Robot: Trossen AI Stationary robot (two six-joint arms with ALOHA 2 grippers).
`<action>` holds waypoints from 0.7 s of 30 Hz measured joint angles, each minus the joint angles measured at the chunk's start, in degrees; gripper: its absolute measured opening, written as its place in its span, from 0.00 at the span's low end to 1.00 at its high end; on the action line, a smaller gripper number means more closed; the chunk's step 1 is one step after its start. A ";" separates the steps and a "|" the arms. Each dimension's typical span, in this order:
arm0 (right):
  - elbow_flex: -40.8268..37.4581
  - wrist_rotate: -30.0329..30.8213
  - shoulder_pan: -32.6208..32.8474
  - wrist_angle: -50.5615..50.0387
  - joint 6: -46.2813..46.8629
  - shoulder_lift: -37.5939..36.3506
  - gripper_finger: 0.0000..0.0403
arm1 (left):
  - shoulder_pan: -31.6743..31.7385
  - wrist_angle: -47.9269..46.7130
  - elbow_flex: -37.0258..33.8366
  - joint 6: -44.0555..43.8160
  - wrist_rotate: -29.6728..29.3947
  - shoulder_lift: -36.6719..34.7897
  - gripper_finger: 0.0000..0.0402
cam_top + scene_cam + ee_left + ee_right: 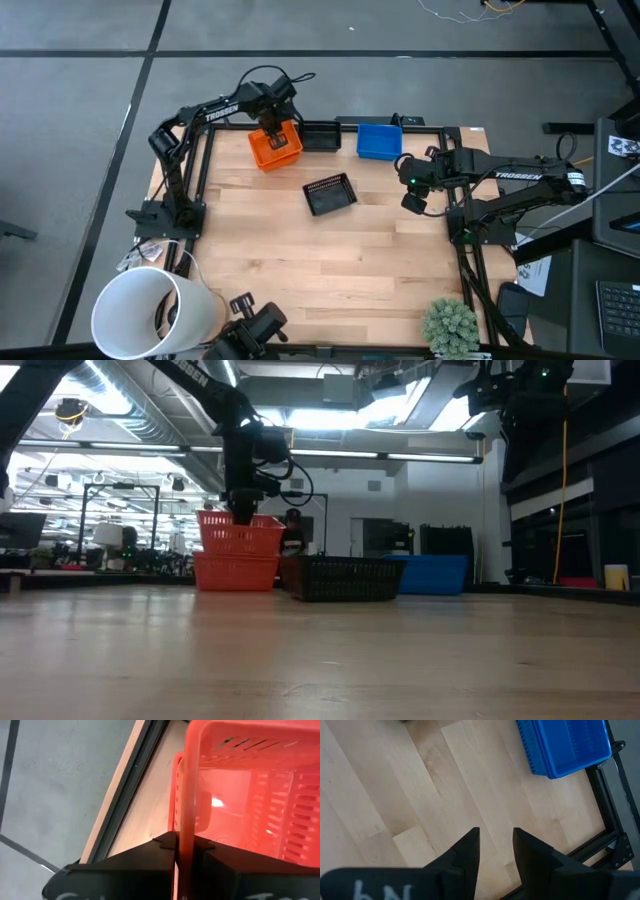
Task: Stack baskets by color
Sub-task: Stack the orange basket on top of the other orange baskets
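Observation:
My left gripper [272,130] is shut on an orange basket [240,532] at the table's far left. That basket sits level right over a second orange basket [235,572], which stands on the table. Whether the two touch, I cannot tell. A black basket [330,194] lies near the table's middle and another black basket [320,135] stands at the far edge. A blue basket [380,140] is beside it. My right gripper [496,837] hovers open above bare wood at the right, short of the blue basket [565,745]. My left gripper pinches one wall of the upper orange basket at its rim [184,827], on the basket's far side. One finger is inside the basket and one outside. The fingers come from above, slanting steeply down. The basket stays upright with its opening up.
A large white cylinder [150,310] stands at the near left corner and a small green plant [450,325] at the near right. A dark metal frame [470,260] runs along the table's edges. Bare wood lies across the near half.

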 joint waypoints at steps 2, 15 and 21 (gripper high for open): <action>0.00 0.01 -0.01 0.00 -0.01 0.00 0.29 | 0.00 -0.08 0.00 0.00 0.00 0.00 0.00; 0.00 0.00 0.00 -0.02 -0.13 0.00 0.29 | 0.00 -1.23 0.02 -0.37 0.78 0.00 0.13; 0.00 0.00 0.00 -0.02 -0.20 0.00 0.29 | 0.01 -1.22 0.02 -1.59 1.08 0.00 0.14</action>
